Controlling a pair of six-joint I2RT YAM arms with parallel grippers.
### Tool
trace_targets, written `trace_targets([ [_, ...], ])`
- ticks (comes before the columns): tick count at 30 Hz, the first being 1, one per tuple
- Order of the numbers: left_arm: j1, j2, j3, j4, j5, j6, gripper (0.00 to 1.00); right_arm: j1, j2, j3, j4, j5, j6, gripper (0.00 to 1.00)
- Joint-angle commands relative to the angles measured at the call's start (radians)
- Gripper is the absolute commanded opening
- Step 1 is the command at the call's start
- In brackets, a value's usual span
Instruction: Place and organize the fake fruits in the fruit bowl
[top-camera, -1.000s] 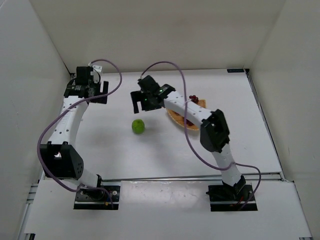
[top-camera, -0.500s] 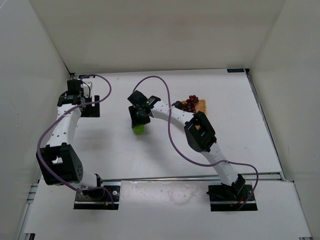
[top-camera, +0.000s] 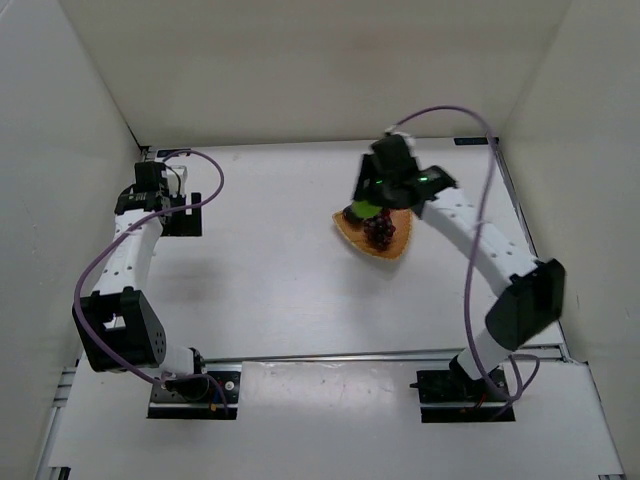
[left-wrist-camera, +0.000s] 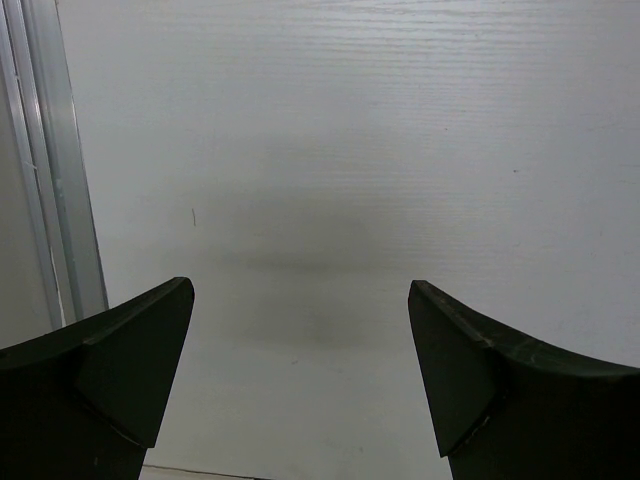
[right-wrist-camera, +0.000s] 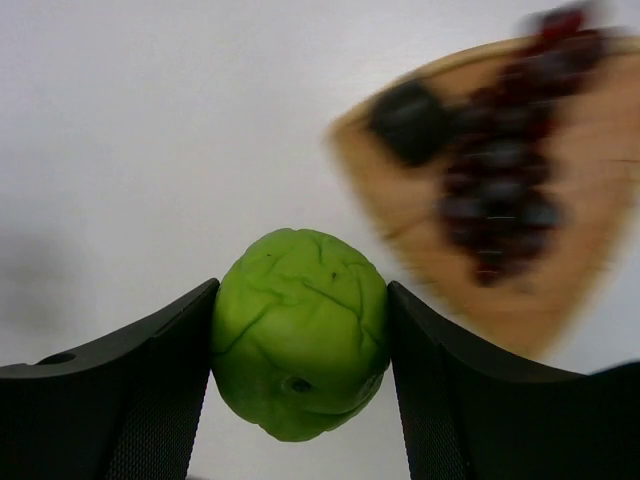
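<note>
Here, above the white table (top-camera: 270, 290), the right arm (top-camera: 480, 245) reaches toward the far right so that its load hangs by the fruit bowl (top-camera: 392, 250). The left arm (top-camera: 135, 245) sits far left, clear of the work, its left gripper (left-wrist-camera: 300, 300) spread wide over bare tabletop. The wicker bowl already holds the grape bunch (right-wrist-camera: 500, 190) and a dark plum (right-wrist-camera: 408, 120). The right gripper (right-wrist-camera: 300, 330) pinches the green fruit (right-wrist-camera: 298, 350) between both fingers at the bowl's far-left edge, apparently lining up a release beside the others.
</note>
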Motion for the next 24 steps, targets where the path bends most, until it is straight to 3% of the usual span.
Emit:
trace_targets([
  [1, 0.005, -0.042, -0.005, 0.005, 0.037, -0.009, 1.0, -0.172, -0.068, -0.155, -0.027, 0.07, 0.064, 0.07],
  [4, 0.005, -0.033, 0.004, 0.005, 0.046, -0.009, 1.0, -0.288, -0.055, -0.214, 0.011, 0.049, 0.041, 0.07],
  [9, 0.005, -0.024, 0.025, -0.015, 0.046, -0.009, 1.0, -0.441, 0.094, -0.116, 0.002, -0.066, 0.018, 0.06],
  [15, 0.005, -0.034, 0.016, -0.024, 0.037, 0.011, 1.0, -0.479, 0.223, 0.0, -0.044, -0.175, 0.018, 0.08],
  [16, 0.005, -0.034, 0.016, -0.024, 0.037, 0.011, 1.0, -0.479, 0.235, 0.01, -0.055, -0.19, 0.009, 0.11],
  [21, 0.005, -0.034, 0.016, -0.034, 0.037, 0.011, 1.0, -0.479, 0.258, 0.039, -0.065, -0.2, -0.011, 0.48],
  [23, 0.005, -0.034, 0.025, -0.034, 0.037, 0.011, 1.0, -0.479, 0.258, 0.048, -0.065, -0.191, -0.024, 0.56],
  [24, 0.005, -0.034, 0.025, -0.034, 0.037, 0.011, 1.0, -0.479, 0.248, 0.048, -0.065, -0.191, -0.033, 0.68],
])
